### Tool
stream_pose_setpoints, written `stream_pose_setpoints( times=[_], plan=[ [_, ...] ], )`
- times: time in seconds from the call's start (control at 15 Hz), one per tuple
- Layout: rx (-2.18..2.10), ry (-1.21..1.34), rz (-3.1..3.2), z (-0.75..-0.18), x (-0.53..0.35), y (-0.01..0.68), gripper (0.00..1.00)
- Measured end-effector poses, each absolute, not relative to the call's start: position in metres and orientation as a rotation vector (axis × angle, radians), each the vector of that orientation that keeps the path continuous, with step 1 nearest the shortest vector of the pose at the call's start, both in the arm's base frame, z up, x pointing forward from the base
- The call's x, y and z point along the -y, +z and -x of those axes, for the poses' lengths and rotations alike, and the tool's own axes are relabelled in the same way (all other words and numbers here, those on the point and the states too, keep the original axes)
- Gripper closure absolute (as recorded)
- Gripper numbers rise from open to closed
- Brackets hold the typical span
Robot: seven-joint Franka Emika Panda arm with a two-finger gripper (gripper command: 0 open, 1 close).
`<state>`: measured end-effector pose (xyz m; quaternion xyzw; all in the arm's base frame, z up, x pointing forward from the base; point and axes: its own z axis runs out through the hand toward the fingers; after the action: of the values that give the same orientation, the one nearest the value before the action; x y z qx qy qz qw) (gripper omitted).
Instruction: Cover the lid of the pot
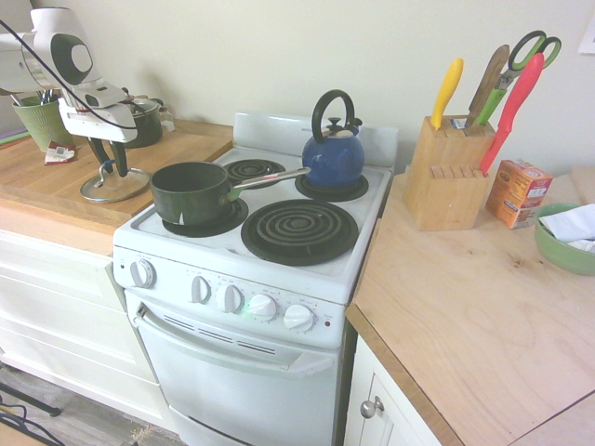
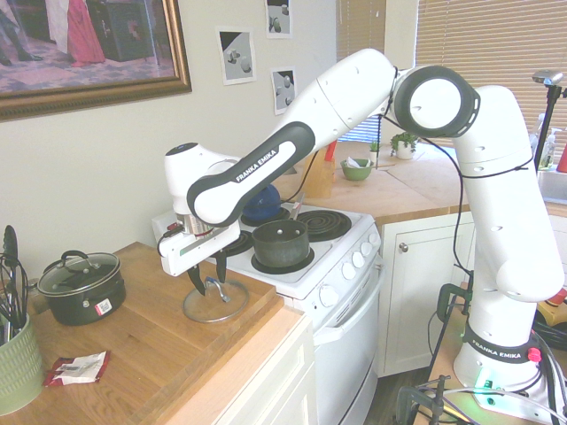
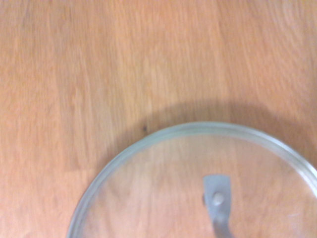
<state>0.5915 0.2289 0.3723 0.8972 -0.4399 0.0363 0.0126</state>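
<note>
The lid (image 2: 215,301), a round disc of clear glass ringed by a thin silver metal rim, lies flat on the wooden counter (image 2: 133,341) just beside the stove; through the glass the warm grain of the boards shows plainly. A small arched metal handle (image 2: 215,289), riveted at its foot, rises from the lid's middle. The gripper (image 2: 209,282) points straight down over it, its two dark tapered fingers (image 1: 100,151) standing apart on either side of the arch; whether they touch the metal cannot be told. The pot (image 1: 191,192), a dark green round saucepan with straight walls and pale glints on its side, sits uncovered on the front left coil of the white stove (image 1: 251,279), its long straight silvery handle (image 1: 270,177) reaching toward a glossy blue kettle (image 1: 333,155) on the rear burner. The coils are black spirals set in dark rings. Farther back on the counter stands a squat dark pot (image 2: 81,287) with its own glass lid and side handles. Across the stove, a pale wooden knife block (image 1: 448,174) holds tools with yellow, red and green handles.
</note>
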Motion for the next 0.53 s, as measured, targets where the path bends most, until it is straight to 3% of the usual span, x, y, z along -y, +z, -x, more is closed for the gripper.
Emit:
stream_pose_setpoints(
  times=[0.53],
  plan=[
    [1.399,0.111,-2.782,-0.5907,-0.2304,0.3719,1.00]
  ],
)
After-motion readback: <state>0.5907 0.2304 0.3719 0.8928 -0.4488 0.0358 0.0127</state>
